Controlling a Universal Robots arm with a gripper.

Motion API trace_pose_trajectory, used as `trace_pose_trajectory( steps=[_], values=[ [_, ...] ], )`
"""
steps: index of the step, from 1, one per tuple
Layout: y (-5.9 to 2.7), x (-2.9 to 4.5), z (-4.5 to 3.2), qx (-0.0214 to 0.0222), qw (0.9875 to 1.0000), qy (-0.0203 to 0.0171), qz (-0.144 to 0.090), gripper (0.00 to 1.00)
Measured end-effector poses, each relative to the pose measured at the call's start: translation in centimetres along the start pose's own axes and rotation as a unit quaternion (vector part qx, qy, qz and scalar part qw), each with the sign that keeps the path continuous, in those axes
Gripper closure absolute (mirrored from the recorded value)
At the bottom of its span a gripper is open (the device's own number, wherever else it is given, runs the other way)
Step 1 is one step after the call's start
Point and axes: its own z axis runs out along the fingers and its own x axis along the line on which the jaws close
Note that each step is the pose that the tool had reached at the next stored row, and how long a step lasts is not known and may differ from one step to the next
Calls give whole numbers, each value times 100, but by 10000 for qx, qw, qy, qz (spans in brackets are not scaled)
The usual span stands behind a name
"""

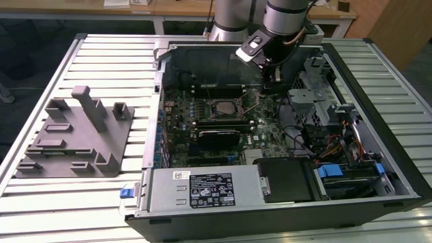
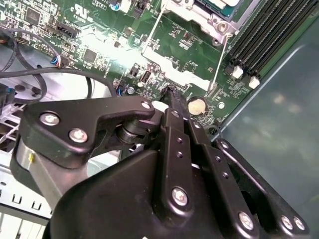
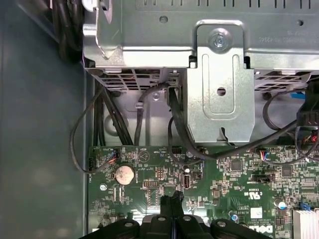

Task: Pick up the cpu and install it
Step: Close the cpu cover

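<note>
An open computer case lies on the slatted table with its green motherboard facing up. In the black-framed socket near the board's middle sits a pale square that looks like the cpu. Its corner also shows inside the socket frame in the second wrist view. The thin socket lever stands raised. My gripper hangs over the board to the exterior view's right of the socket. Its fingertips are pressed together with nothing between them, close above the board beside a coin battery.
A metal drive cage with black cables rises right beside the gripper. Long black memory slots flank the socket. The grey power supply fills the case's near end. A grey moulded fixture stands on the table at the exterior view's left.
</note>
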Motion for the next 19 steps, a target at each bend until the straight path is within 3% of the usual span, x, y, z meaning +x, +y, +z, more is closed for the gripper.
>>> trace_pose_trajectory(
  steps=[7,13,19],
  values=[
    [3,2,71,0,10000,-1,8,89],
    [-5,2,73,0,10000,-2,8,89],
    [-202,-2,67,-25,10000,7,9,89]
  ],
)
